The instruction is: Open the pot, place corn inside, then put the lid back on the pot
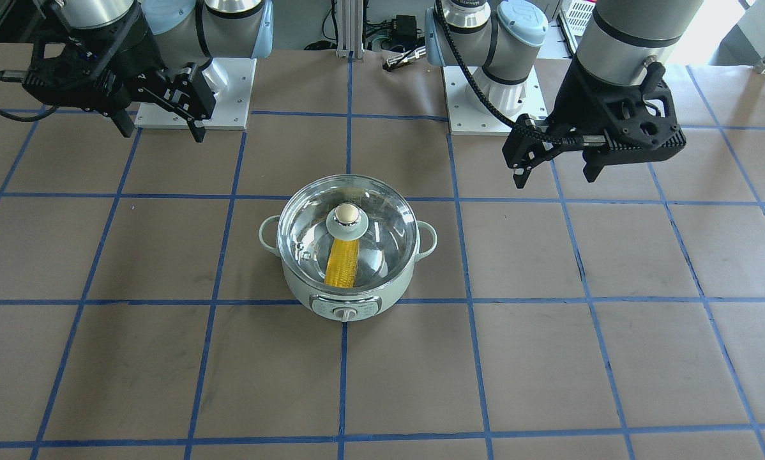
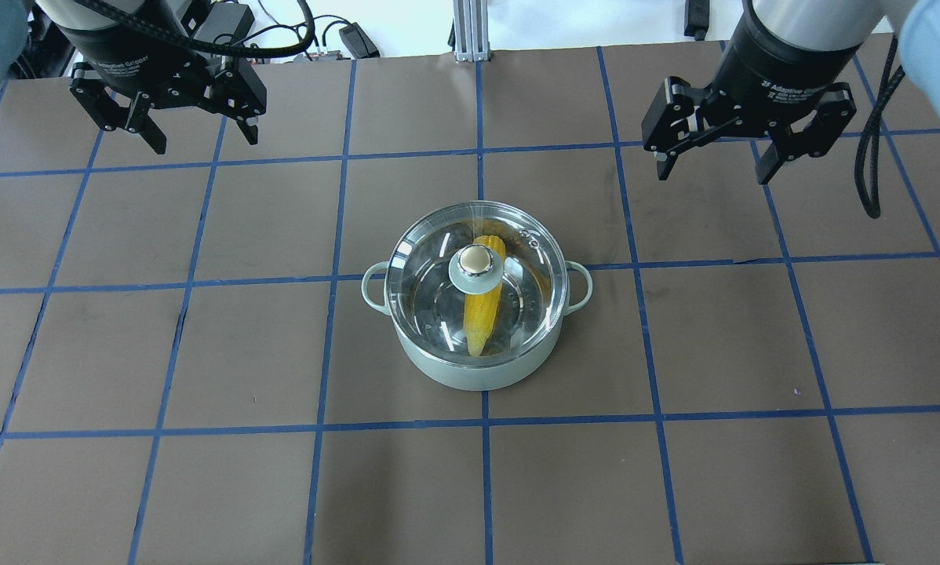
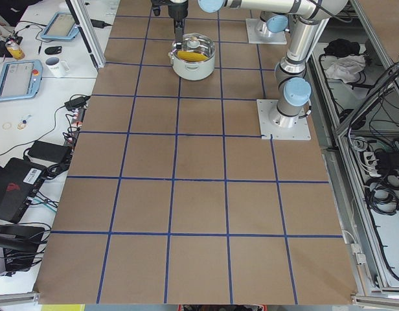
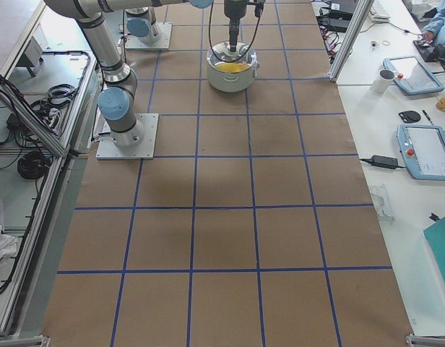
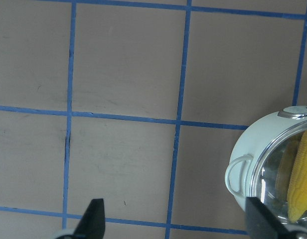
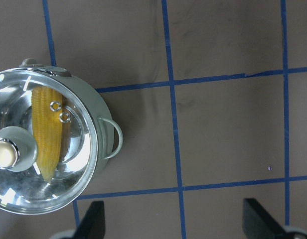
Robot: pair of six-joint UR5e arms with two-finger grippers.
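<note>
Brown-papered, blue-gridded bench (image 2: 203, 353): my left pincer (image 2: 203, 141) and right pincer (image 2: 713, 174) hang wide and empty toward its left and right edges; the pot (image 2: 478, 377) stands mid-bench, lid (image 2: 517, 267) on, its knob half-hiding the corn (image 2: 482, 318) inside.

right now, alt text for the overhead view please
A mint-green pot sits centred on the table, glass lid on, corn lying inside. The left gripper and right gripper hang open and empty on the far side.

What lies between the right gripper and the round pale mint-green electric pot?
Only bare brown table covering crossed by blue tape lines, as the overhead view shows. The open right gripper hangs well apart from the round pale mint-green electric pot.
</note>
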